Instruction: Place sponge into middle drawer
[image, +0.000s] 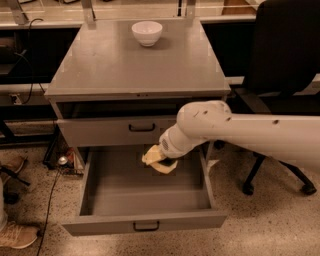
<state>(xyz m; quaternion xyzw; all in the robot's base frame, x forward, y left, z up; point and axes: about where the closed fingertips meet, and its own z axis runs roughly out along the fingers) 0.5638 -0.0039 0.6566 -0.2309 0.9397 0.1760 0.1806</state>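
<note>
Hand low, arm outstretched

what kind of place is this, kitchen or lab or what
Probably a lab or workshop, not a kitchen: a grey metal cabinet, a black office chair on castors, and a cable on a speckled floor. The gripper holds the sponge over the open middle drawer.
</note>
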